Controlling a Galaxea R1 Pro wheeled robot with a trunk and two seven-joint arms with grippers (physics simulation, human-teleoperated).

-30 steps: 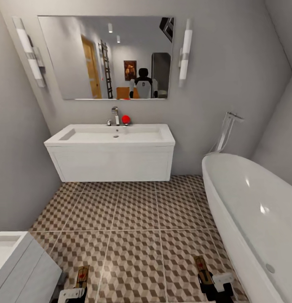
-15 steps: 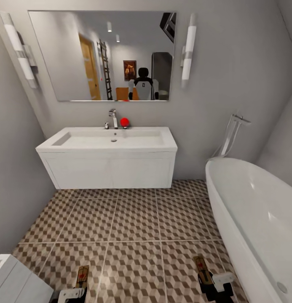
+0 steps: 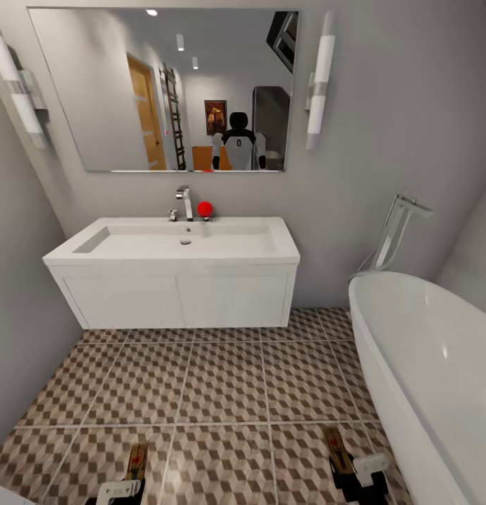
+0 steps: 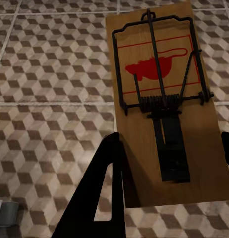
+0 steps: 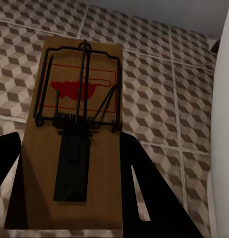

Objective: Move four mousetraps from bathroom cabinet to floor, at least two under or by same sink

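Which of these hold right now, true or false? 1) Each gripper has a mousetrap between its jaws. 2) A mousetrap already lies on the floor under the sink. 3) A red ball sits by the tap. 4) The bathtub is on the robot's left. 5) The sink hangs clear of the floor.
1) True: the left gripper holds the left mousetrap, and the right gripper holds the right mousetrap.
2) False: the bathroom floor before the bathroom sink shows bare tiles.
3) True: the red ball sits beside the tap.
4) False: the bathtub is on the robot's right.
5) True: tiles run on beneath it.
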